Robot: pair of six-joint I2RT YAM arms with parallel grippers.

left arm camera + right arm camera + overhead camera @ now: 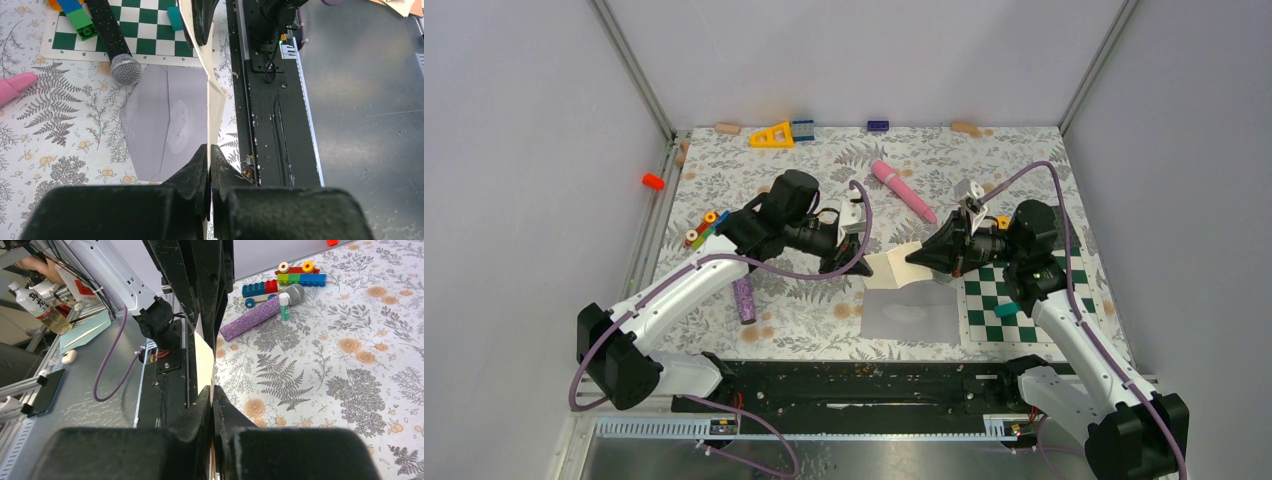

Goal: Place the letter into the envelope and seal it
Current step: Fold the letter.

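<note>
The cream letter (890, 268) hangs edge-on between my two grippers, well above the table. My left gripper (862, 270) is shut on its left end, and the sheet runs straight out from between the closed jaws (209, 151). My right gripper (914, 257) is shut on the opposite end (212, 391). The pale grey-lavender envelope (911, 315) lies flat on the floral cloth below and slightly nearer than the letter (214, 100). In the left wrist view the envelope (160, 125) shows its pointed flap. In the right wrist view the letter (204, 357) leads up to the left arm's fingers.
The green-and-white checkerboard mat (1014, 300) touches the envelope's right side and bears a teal block (1007, 310) and a microphone (115, 47). A pink cylinder (904, 190) lies behind, a glittery purple tube (744, 298) and toy bricks (704, 228) to the left.
</note>
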